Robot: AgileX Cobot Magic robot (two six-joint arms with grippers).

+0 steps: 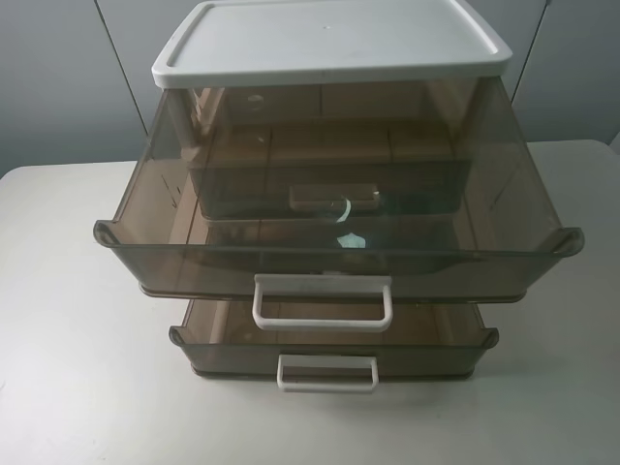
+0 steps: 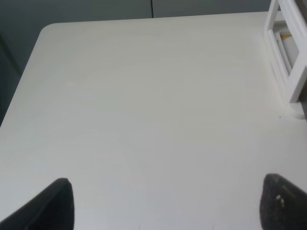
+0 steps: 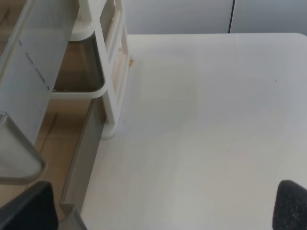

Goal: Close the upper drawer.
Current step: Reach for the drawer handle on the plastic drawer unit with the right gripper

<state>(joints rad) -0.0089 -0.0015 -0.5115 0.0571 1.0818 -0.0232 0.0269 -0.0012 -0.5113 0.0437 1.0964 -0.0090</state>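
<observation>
The upper drawer (image 1: pixel 339 247) of translucent smoky-brown plastic is pulled far out of the white-lidded unit (image 1: pixel 329 39). Its wide white loop handle (image 1: pixel 322 302) faces the front, and its flared corners stick out at both sides. In the right wrist view its clear side wall (image 3: pixel 33 67) and front corner show. Neither gripper shows in the exterior high view. My left gripper (image 2: pixel 168 196) is open and empty over bare table, with the unit's white frame (image 2: pixel 290 57) off to one side. My right gripper (image 3: pixel 160 203) is open and empty beside the drawers.
The bottom drawer (image 1: pixel 329 349) is pulled partly out, with a small white handle (image 1: pixel 326 374). The middle drawer's handle (image 1: pixel 334 197) shows through the upper drawer, further back. The white table (image 1: pixel 68 368) extends on both sides of the unit.
</observation>
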